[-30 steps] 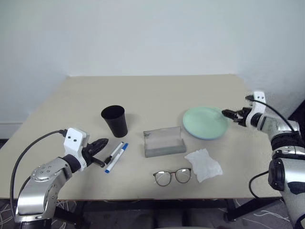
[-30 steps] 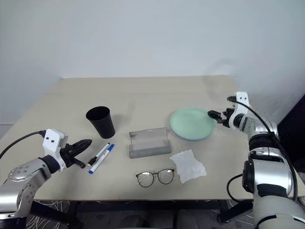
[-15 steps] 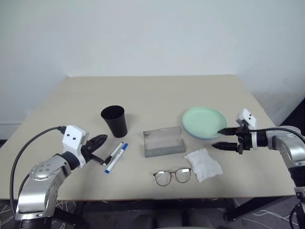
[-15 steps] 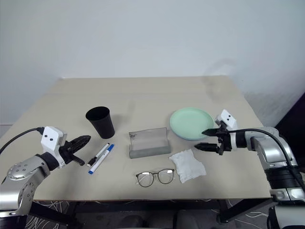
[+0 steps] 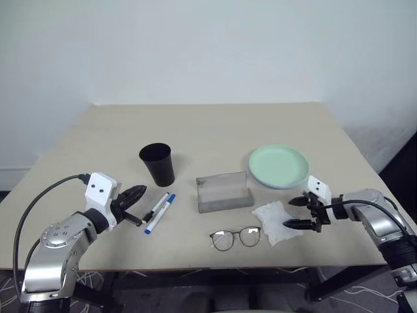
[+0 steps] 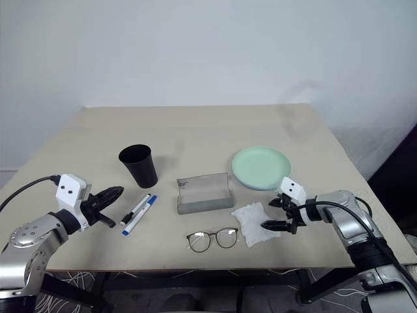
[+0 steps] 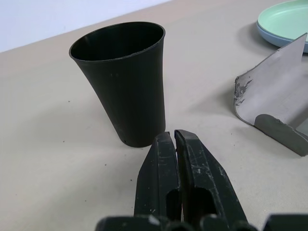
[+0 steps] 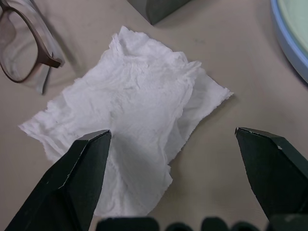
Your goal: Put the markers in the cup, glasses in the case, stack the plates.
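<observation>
- My left end effector (image 5: 135,193) hovered low over the left part of the counter (image 5: 215,124), its two black fingers (image 7: 161,168) pressed together on nothing, pointing forward and toward the middle.
- The cup (image 5: 158,164) stood upright just ahead of those fingers; in my left wrist view its base was partly hidden behind the fingertips.
- The markers (image 5: 159,212) lay side by side on the counter, just to the right of my left end effector and in front of the cup; the black cap was hard to make out, the blue cap pointed away from me.
- The case (image 5: 225,193) sat open near the middle of the counter; my left wrist view cut it off at the edge, but I could see into its interior.
- The glasses (image 5: 236,239) lay in front of the case, near the counter's front edge, outside the case.
- A crumpled white cloth (image 5: 277,222) lay just right of the glasses.
- The plates (image 5: 279,166) were stacked, mint green on top; the blue one showed merely as a thin rim beneath.
- My right end effector (image 5: 298,212) pointed leftward and downward, fingers spread wide, empty, its tips at the cloth's right edge; whether they touched it I could not tell.
</observation>
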